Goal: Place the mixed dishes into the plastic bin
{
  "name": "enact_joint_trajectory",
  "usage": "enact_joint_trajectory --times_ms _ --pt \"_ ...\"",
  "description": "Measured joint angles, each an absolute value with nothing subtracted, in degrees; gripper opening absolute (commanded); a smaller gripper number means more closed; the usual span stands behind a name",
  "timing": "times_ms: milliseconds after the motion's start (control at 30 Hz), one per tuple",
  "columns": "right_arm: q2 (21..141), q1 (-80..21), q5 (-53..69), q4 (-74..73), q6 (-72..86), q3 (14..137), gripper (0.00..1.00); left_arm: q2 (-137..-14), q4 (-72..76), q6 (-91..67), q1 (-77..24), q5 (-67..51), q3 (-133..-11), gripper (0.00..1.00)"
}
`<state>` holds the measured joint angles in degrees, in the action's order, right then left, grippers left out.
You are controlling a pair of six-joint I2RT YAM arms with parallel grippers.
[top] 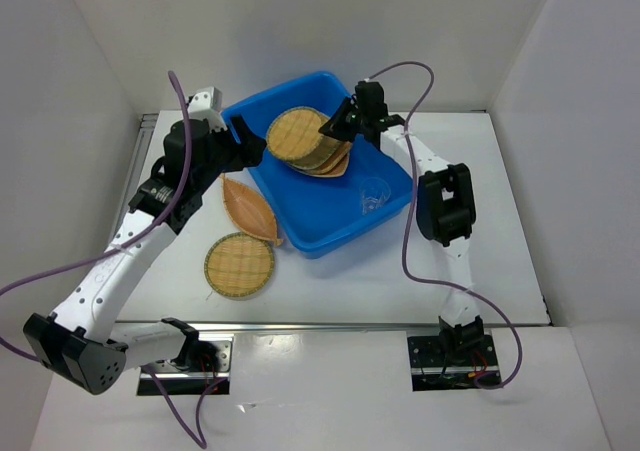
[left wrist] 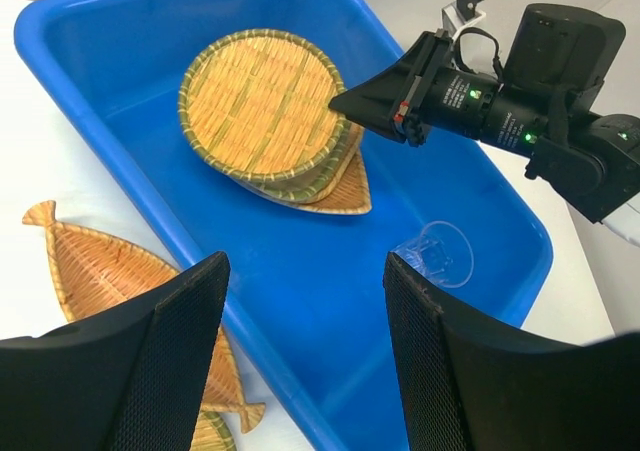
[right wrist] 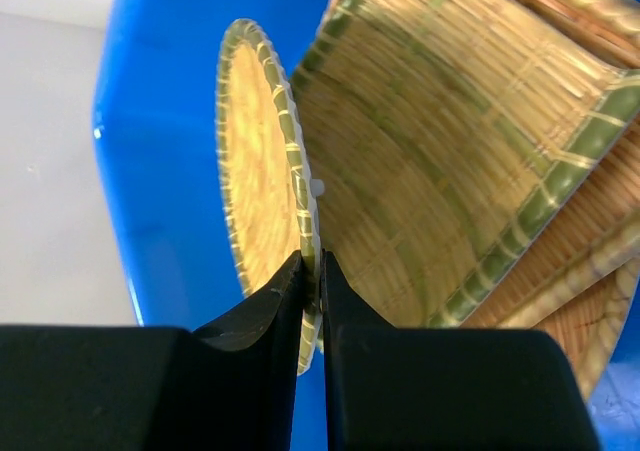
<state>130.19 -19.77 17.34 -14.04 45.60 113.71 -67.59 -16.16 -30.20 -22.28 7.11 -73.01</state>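
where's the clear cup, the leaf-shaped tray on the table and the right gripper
clear cup [left wrist: 440,254]: left wrist view, middle of its clear body
leaf-shaped tray [top: 250,209]: top external view, centre of its woven face
right gripper [right wrist: 311,263]: right wrist view, midway between fingertips pinching the rim of the round tray [right wrist: 258,171]

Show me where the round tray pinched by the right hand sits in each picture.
Top view: tray upper middle, topping the stack in the bin.
Left wrist: tray upper left of centre, right hand at its rim.
Right wrist: tray edge-on, left of centre, rim pinched by the right hand.
Shared landmark: the blue bin.
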Motion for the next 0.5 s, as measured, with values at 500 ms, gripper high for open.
enact_joint_trajectory --times_ms 500 --pt "131.8 -18.7 11.7 -15.1 47.0 112.7 0.17 -67.6 -16.3 -30.2 -22.3 8.2 -71.8 0.72"
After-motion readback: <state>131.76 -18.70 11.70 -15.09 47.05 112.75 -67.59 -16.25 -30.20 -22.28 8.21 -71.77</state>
